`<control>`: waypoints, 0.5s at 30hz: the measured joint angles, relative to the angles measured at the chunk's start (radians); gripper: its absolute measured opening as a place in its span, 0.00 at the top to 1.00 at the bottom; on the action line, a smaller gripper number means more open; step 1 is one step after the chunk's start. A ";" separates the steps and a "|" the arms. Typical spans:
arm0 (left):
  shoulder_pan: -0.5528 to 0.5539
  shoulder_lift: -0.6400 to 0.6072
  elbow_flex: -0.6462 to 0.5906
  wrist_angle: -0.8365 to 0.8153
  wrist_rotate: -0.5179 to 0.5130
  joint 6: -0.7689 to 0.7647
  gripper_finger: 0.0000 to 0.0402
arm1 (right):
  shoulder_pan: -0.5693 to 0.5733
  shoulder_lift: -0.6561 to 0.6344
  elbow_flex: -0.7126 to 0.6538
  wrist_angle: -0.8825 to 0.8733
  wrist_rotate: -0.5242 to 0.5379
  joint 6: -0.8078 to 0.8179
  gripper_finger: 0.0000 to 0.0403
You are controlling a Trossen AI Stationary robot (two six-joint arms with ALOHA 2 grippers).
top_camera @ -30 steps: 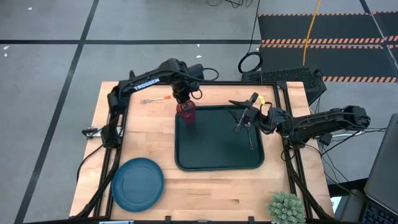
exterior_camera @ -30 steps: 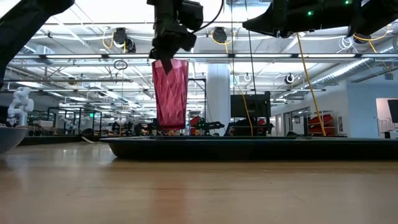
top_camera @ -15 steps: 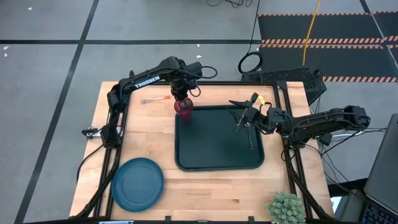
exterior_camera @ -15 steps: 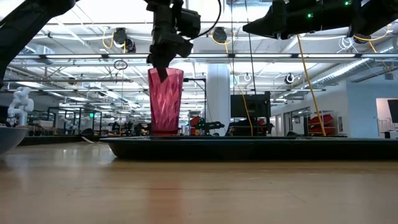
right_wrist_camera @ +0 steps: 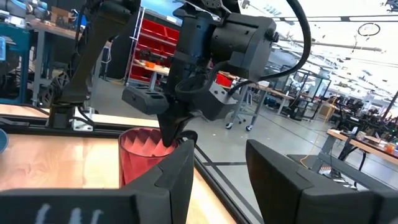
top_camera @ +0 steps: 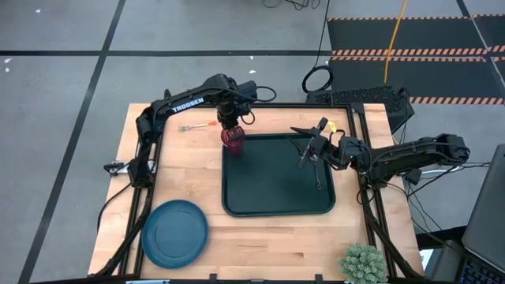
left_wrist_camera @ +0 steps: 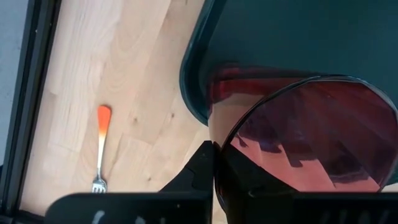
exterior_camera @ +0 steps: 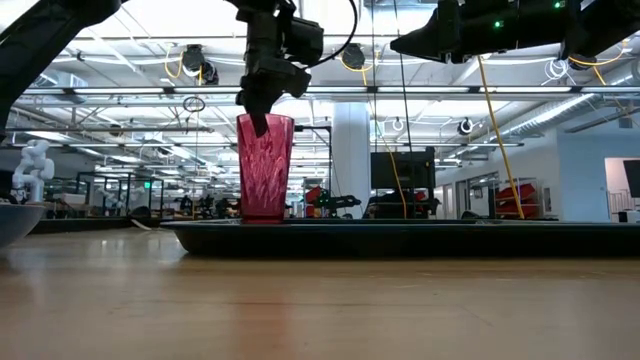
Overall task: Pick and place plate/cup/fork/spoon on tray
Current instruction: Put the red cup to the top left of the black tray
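Cup-placing step: left claw [top_camera: 232, 130] pinches the rim of the cup [exterior_camera: 264, 167], which sits at the tray [top_camera: 276, 207] far-left corner; next, release and lift. Right claw [top_camera: 304, 158] hovers open over tray; fork [top_camera: 197, 125] on tabletop

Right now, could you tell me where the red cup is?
In the high view, the cup stands at the tray's far left corner, held at its rim by the left gripper, with the fork on the table just beyond.
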 joint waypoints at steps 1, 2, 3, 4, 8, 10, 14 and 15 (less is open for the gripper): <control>0.000 0.000 0.000 0.001 0.000 0.000 0.96 | 0.000 0.000 0.000 0.000 0.000 0.000 0.65; 0.000 0.000 0.000 0.003 0.000 0.000 0.95 | 0.000 0.000 0.000 0.000 0.000 0.000 0.65; 0.000 0.000 0.000 0.006 0.000 0.000 0.94 | 0.000 0.000 0.000 0.000 0.000 0.000 0.65; 0.000 0.000 0.000 0.010 0.000 0.000 0.94 | 0.000 0.000 0.000 0.000 0.000 0.000 0.65; 0.000 0.000 0.000 0.017 0.000 0.005 0.96 | 0.000 0.000 0.000 0.000 0.000 0.000 0.65; 0.000 0.000 0.000 0.025 -0.001 0.006 0.98 | 0.000 0.000 0.000 0.000 0.000 0.000 0.65; 0.000 0.000 0.000 0.033 0.000 0.006 0.97 | 0.000 0.000 0.000 -0.002 0.000 0.000 0.65; -0.001 0.000 0.000 0.033 0.000 0.006 0.95 | 0.000 0.000 0.000 -0.004 0.000 0.000 0.65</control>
